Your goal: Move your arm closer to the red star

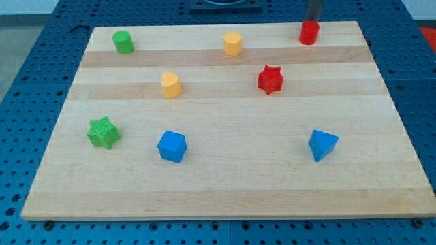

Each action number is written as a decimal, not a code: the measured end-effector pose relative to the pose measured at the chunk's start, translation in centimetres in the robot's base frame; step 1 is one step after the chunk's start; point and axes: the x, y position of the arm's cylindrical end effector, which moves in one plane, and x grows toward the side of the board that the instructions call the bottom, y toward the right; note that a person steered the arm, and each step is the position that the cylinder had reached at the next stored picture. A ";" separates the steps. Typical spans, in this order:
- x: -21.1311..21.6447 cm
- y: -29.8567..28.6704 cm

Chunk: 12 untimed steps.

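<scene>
The red star (270, 79) lies on the wooden board (225, 184), right of centre in the upper half. My rod comes down at the view's top right, and my tip (312, 22) stands at the board's top edge. It is right behind a red cylinder (309, 33) and seems to touch it. The red star is below and to the left of my tip, with the red cylinder between them, slightly to the right of the direct line.
A green cylinder (123, 42) sits at the top left and a yellow block (233, 43) at the top middle. A second yellow block (171, 85) lies left of centre. A green star (103, 132), a blue cube (172, 146) and a blue block (323, 144) lie across the lower half.
</scene>
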 end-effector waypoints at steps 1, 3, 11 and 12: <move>1.3 -1.3; 2.0 -0.2; 14.8 -4.1; 18.8 -6.0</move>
